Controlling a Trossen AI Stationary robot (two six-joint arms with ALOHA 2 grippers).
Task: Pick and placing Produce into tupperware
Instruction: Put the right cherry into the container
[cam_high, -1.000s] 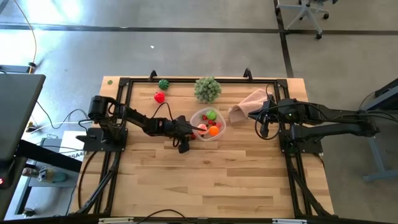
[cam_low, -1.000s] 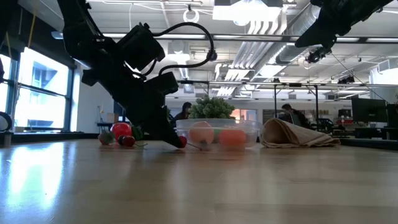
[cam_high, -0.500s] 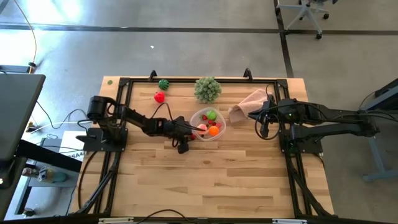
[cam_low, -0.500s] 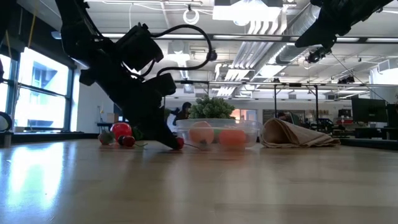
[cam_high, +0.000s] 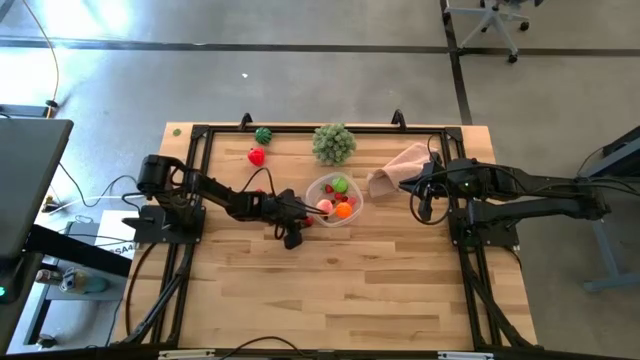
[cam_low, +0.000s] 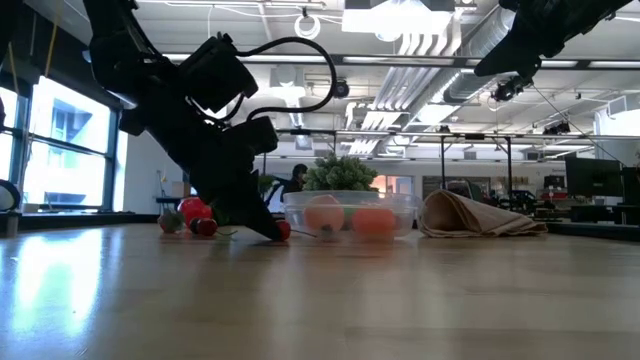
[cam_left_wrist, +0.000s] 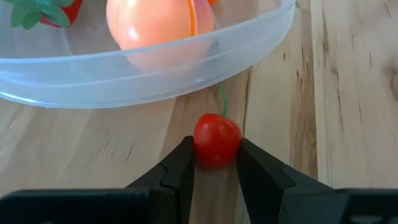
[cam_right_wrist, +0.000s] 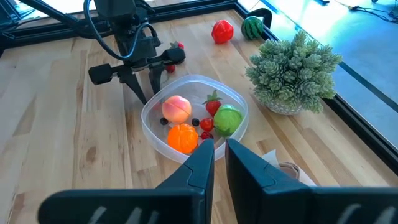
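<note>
Beside the tupperware (cam_high: 332, 199) near the middle of the wooden counter (cam_high: 340, 290), I have the left gripper (cam_left_wrist: 215, 163) down at the counter surface, its fingers (cam_left_wrist: 177, 169) clasped on either side of a small red cherry tomato (cam_left_wrist: 216, 140). From the left wrist view the tomato sits right between the two fingertips, touching both, with its thin green stem pointing away toward the container wall just beyond. The clear round container already holds several pieces of produce: a peach-coloured fruit (cam_right_wrist: 177, 109), an orange one (cam_right_wrist: 183, 138), a bright green one (cam_right_wrist: 228, 118) and a few small red pieces. Two more pieces, a red one (cam_high: 257, 156) and a dark green one (cam_high: 263, 135), lie well apart near the far left corner, next to a pale green leafy ball (cam_high: 334, 143). A pink cloth (cam_high: 398, 168) lies just beside the container on its right.

I judge the next move turns on one fact: the container rim lies directly ahead of the left fingers, so the tomato must be lifted over the wall and forward. The right gripper (cam_right_wrist: 219, 163) waits above the cloth side, its fingers nearly closed and empty.
</note>
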